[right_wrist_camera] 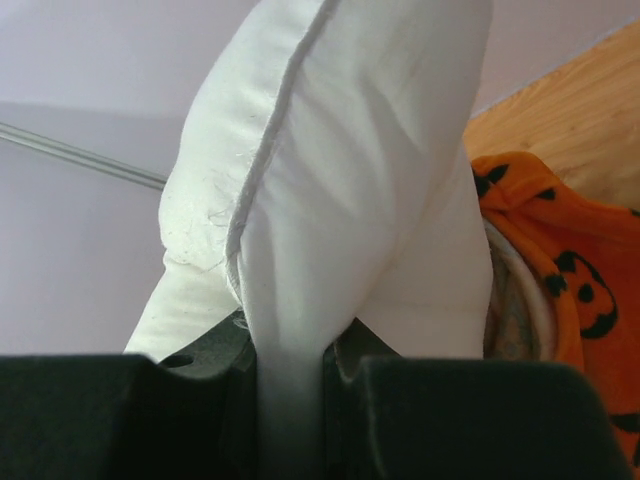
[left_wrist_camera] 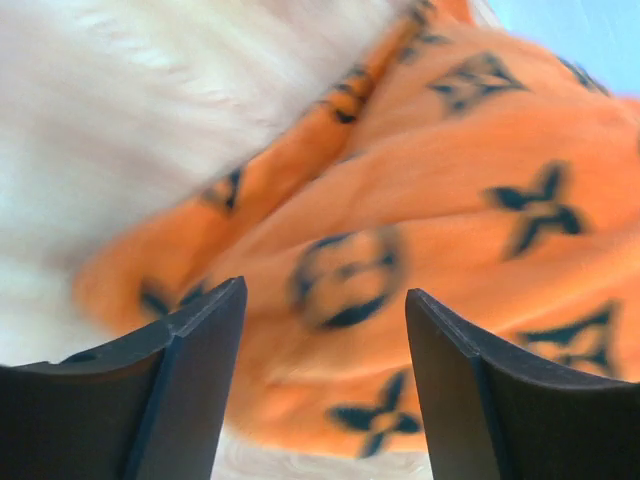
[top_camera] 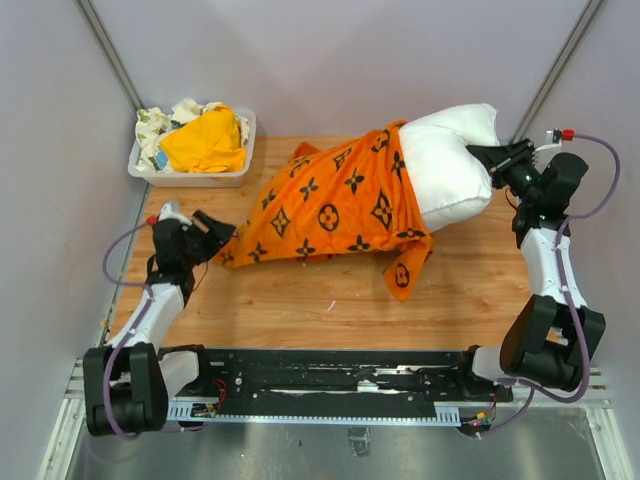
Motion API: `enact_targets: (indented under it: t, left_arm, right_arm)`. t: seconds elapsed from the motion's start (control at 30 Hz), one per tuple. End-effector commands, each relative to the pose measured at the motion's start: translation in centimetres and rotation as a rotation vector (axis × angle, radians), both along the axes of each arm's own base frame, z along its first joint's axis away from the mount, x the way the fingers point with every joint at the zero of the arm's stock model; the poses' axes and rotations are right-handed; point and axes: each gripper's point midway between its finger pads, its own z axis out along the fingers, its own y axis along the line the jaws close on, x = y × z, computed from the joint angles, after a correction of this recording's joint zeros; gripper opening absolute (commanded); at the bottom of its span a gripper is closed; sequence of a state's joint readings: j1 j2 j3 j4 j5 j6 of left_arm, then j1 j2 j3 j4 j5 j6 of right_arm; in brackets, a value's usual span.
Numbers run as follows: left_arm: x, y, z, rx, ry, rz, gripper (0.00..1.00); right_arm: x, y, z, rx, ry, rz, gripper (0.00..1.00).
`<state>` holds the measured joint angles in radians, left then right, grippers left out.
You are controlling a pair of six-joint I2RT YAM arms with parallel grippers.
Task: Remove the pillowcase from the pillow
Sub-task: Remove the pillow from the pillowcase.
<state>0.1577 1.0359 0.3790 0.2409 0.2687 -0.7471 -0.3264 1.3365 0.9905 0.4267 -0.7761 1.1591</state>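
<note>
From above, the pillowcase (top_camera: 335, 210) lies spread across the middle of the wooden table (top_camera: 300, 300), its printed orange cloth running from a pointed corner at the near left up to the far right. There it is bunched around the pillow (top_camera: 450, 160). The pillow's bare white right end sticks out of the case at the far right of the table, and its left part is covered. The right gripper (top_camera: 490, 155) meets that bare end at its right edge. The left gripper (top_camera: 218, 232) sits at the near-left corner of the pillowcase, its fingertips at the cloth's edge. A pale bin (top_camera: 240, 175) stands at the far left corner, holding a plain yellow cloth (top_camera: 205, 140) among other fabric. In the left wrist view, the left gripper (left_wrist_camera: 325, 290) has its jaws standing well apart with nothing pinched between them. The blurred pillowcase (left_wrist_camera: 470, 200) fills the space beyond the fingers, and whether they touch it cannot be told. White material shows at the upper left, too blurred to identify. In the right wrist view, the right gripper (right_wrist_camera: 290, 350) is clamped on a fold of the pillow (right_wrist_camera: 350, 150), which rises plump above the fingers with a seam along its left side. The pillowcase (right_wrist_camera: 570, 260) shows at the right, just beside the pillow.
</note>
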Motion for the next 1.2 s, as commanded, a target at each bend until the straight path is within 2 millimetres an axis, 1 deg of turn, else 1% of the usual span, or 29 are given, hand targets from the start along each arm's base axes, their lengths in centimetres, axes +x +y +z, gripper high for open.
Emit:
enact_targets:
  t: [0.0, 0.07, 0.1, 0.13, 0.17, 0.23, 0.3, 0.4, 0.47, 0.53, 0.63, 0.67, 0.7, 0.77, 0.83, 0.87, 0.9, 0.97, 1.0, 1.03, 1.1, 1.17]
  left_arm:
    - [3.0, -4.6, 5.7, 0.335, -0.054, -0.199, 0.75]
    - [3.5, -7.0, 8.1, 0.359, -0.104, -0.226, 0.83]
    - [3.8, -7.7, 9.4, 0.346, -0.141, -0.228, 0.89]
    - [4.0, -8.2, 10.6, 0.329, -0.182, -0.226, 0.98]
    - [4.4, -8.4, 11.8, 0.316, -0.220, -0.221, 0.99]
    - [5.5, -8.5, 13.2, 0.321, -0.258, -0.213, 0.99]
    - [7.3, -9.1, 13.9, 0.337, -0.264, -0.232, 0.99]
    - [10.1, -10.2, 13.3, 0.368, -0.232, -0.245, 0.97]
    - [11.6, -11.2, 12.8, 0.381, -0.228, -0.264, 0.96]
    - [12.5, -12.3, 11.8, 0.376, -0.219, -0.300, 0.94]
    - [13.4, -13.3, 10.3, 0.380, -0.205, -0.326, 0.92]
    - [13.6, -13.4, 9.7, 0.383, -0.194, -0.328, 0.89]
    - [13.9, -13.3, 9.1, 0.387, -0.181, -0.324, 0.81]
    - [14.2, -13.0, 7.9, 0.399, -0.154, -0.309, 0.60]
    - [14.3, -12.4, 7.4, 0.412, -0.137, -0.280, 0.25]
    - [14.3, -12.0, 7.3, 0.417, -0.131, -0.262, 0.12]
    - [14.4, -11.5, 7.3, 0.423, -0.125, -0.243, 0.03]
    - [14.5, -10.0, 7.1, 0.428, -0.105, -0.203, 0.00]
    - [14.6, -8.8, 7.0, 0.426, -0.088, -0.177, 0.00]
    - [14.6, -7.3, 6.8, 0.416, -0.063, -0.138, 0.00]
    - [14.1, -3.3, 5.8, 0.395, 0.004, -0.032, 0.00]
    - [12.7, 0.6, 4.8, 0.357, 0.052, 0.073, 0.00]
  right_arm:
    - [1.1, 1.8, 6.4, -0.176, -0.228, -0.010, 0.01]
    - [1.4, 3.3, 6.4, -0.186, -0.232, 0.033, 0.01]
    - [1.5, 3.9, 6.4, -0.190, -0.232, 0.056, 0.01]
    - [1.5, 4.4, 6.3, -0.194, -0.229, 0.075, 0.01]
    - [1.5, 4.9, 6.3, -0.203, -0.229, 0.093, 0.01]
    - [1.4, 5.8, 6.1, -0.223, -0.222, 0.125, 0.01]
    - [1.2, 6.6, 6.0, -0.252, -0.218, 0.151, 0.01]
    - [0.8, 8.0, 6.0, -0.295, -0.221, 0.186, 0.01]
    - [0.5, 8.9, 5.9, -0.307, -0.226, 0.207, 0.01]
    - [0.3, 9.6, 5.8, -0.312, -0.228, 0.228, 0.01]
    - [0.3, 9.8, 5.5, -0.312, -0.223, 0.237, 0.01]
    - [0.3, 9.9, 5.3, -0.311, -0.219, 0.239, 0.01]
    - [0.4, 9.9, 5.2, -0.309, -0.216, 0.242, 0.01]
    - [0.4, 10.2, 5.1, -0.307, -0.218, 0.252, 0.01]
    - [0.4, 10.3, 4.9, -0.306, -0.218, 0.261, 0.01]
    - [0.4, 10.3, 5.0, -0.307, -0.219, 0.259, 0.01]
    - [0.4, 10.2, 5.0, -0.310, -0.222, 0.259, 0.01]
    - [0.4, 10.0, 5.4, -0.312, -0.230, 0.253, 0.01]
    - [0.4, 9.6, 5.7, -0.309, -0.235, 0.243, 0.01]
    - [0.4, 9.0, 6.2, -0.299, -0.244, 0.231, 0.01]
    - [0.4, 7.4, 7.5, -0.248, -0.270, 0.201, 0.01]
    - [0.6, 5.6, 8.6, -0.178, -0.297, 0.174, 0.01]
